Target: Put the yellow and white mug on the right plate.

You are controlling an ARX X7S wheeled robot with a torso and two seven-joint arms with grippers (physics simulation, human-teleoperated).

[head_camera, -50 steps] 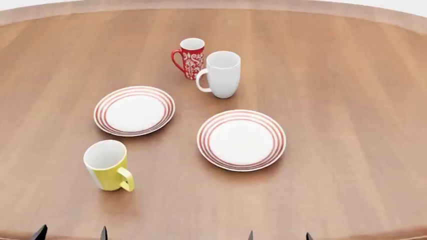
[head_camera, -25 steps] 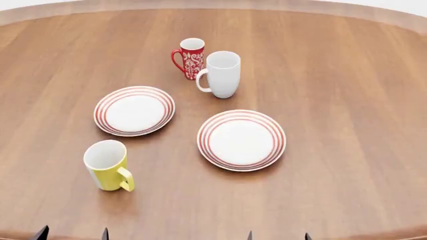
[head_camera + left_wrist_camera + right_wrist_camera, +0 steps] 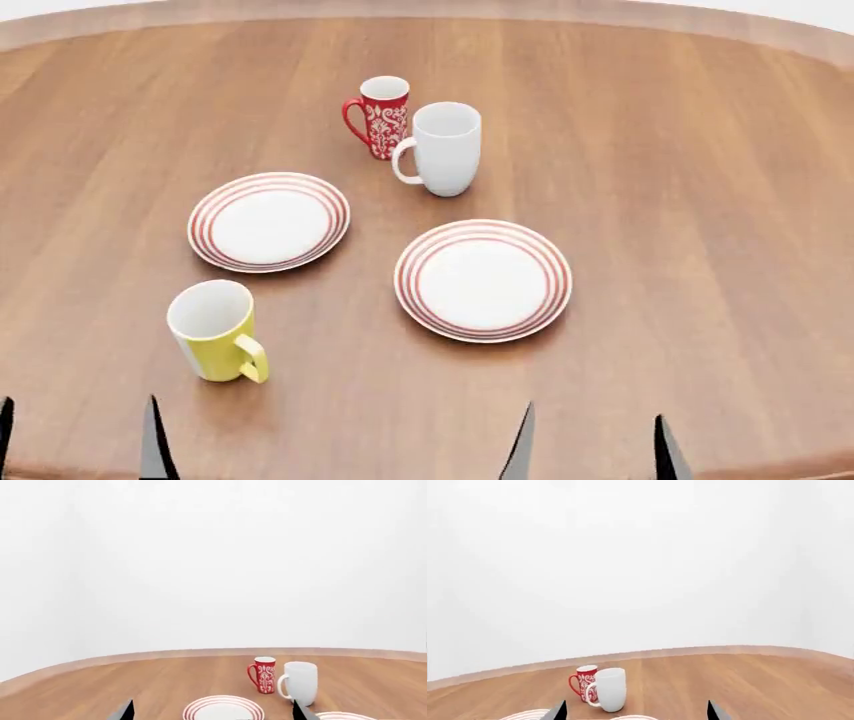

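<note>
The yellow and white mug (image 3: 214, 335) stands upright at the table's front left, its handle towards the front right. The right plate (image 3: 483, 280) lies empty to the mug's right, a little farther back. My left gripper (image 3: 78, 445) is open and empty at the front edge, just left of and nearer than the mug. My right gripper (image 3: 594, 445) is open and empty at the front edge, nearer than the right plate. The yellow mug is out of view in both wrist views. A sliver of the right plate (image 3: 340, 716) shows in the left wrist view.
A second, identical plate (image 3: 268, 221) lies behind the yellow mug. A slim red patterned mug (image 3: 380, 115) and a larger white mug (image 3: 443, 148) stand close together farther back. The round wooden table (image 3: 694, 150) has a raised rim.
The fingertips of both grippers reach further into the head view from the bottom edge. The mugs and plates have not moved.
</note>
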